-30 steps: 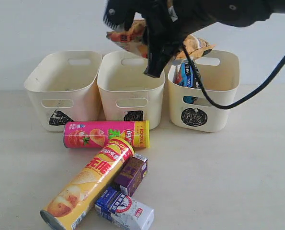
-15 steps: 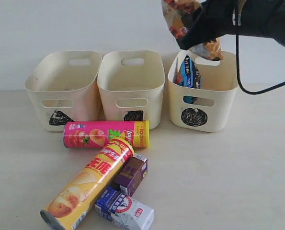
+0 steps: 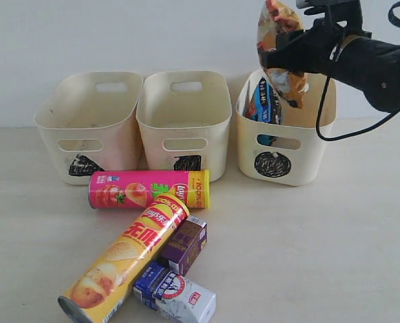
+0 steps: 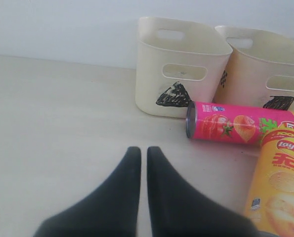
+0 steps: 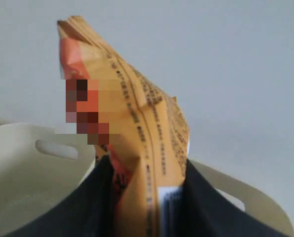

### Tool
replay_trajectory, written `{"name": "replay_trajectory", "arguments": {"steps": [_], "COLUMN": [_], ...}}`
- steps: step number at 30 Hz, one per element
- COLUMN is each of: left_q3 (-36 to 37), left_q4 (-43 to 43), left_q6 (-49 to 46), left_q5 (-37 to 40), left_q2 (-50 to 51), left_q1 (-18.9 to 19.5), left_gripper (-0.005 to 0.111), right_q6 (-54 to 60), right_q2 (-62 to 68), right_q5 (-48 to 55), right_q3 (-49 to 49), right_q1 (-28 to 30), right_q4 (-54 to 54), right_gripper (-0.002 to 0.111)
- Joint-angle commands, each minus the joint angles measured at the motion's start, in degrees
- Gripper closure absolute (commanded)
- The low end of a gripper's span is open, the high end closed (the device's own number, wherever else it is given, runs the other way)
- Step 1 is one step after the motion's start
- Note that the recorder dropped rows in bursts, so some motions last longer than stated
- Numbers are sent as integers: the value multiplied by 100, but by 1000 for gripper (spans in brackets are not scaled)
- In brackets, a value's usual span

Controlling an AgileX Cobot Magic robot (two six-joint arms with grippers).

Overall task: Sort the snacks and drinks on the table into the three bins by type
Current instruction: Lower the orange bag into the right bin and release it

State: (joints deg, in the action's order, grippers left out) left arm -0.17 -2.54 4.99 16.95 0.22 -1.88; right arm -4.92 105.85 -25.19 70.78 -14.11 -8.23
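Note:
My right gripper (image 3: 288, 59) is shut on the orange-tan bag (image 3: 279, 40), which hangs upright above the circle-marked bin (image 3: 300, 151) at the right. The wrist view shows the bag (image 5: 137, 123) pinched between the jaws of my right gripper (image 5: 146, 168). A blue-black bag (image 3: 261, 104) stands inside that bin. The pink tube (image 3: 146, 189), yellow tube (image 3: 129, 252), purple carton (image 3: 185, 245) and blue-and-white carton (image 3: 176, 293) lie on the table. My left gripper (image 4: 144, 150) is shut and holds nothing, well above the table in front of the bins.
The triangle-marked bin (image 3: 85, 131) at the left and the square-marked bin (image 3: 186, 131) in the middle hold nothing that I can see. A white wall runs behind the bins. A black cable (image 3: 334, 128) hangs from the right arm beside the circle bin.
The right arm has carried the orange-tan bag rightward, from over the middle bin to above the circle bin, and the bag now hangs more upright. The left gripper has not changed.

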Motion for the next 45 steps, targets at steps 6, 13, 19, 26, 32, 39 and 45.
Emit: {"name": "replay_trajectory", "arguments": {"steps": [6,13,19,26,32,39,45], "left_q3": [17,17,17,17,17,17,17], "left_q4": [19,19,19,19,19,19,19], "left_q6": [-5,-5,-5,-5,-5,-5,-5], "left_q5": [-23,-23,-23,-23,-23,-23,-23], "left_q2": [-22,-22,-22,-22,-22,-22,-22], "left_q1": [17,17,17,17,17,17,17], "left_gripper": [102,102,102,102,102,102,102], "right_q6": [589,589,589,602,1274,2335,3056], "right_q2": [341,613,679,679,459,-236,-761], "right_q5": [-665,-772,-806,-840,-362,852,1990], "right_q3": [9,9,9,9,9,9,19], "right_q1": [42,42,42,42,42,42,42], "right_q4": [1644,2311,2311,2296,2296,2296,2296], "right_gripper": [109,86,37,29,37,90,108]}}
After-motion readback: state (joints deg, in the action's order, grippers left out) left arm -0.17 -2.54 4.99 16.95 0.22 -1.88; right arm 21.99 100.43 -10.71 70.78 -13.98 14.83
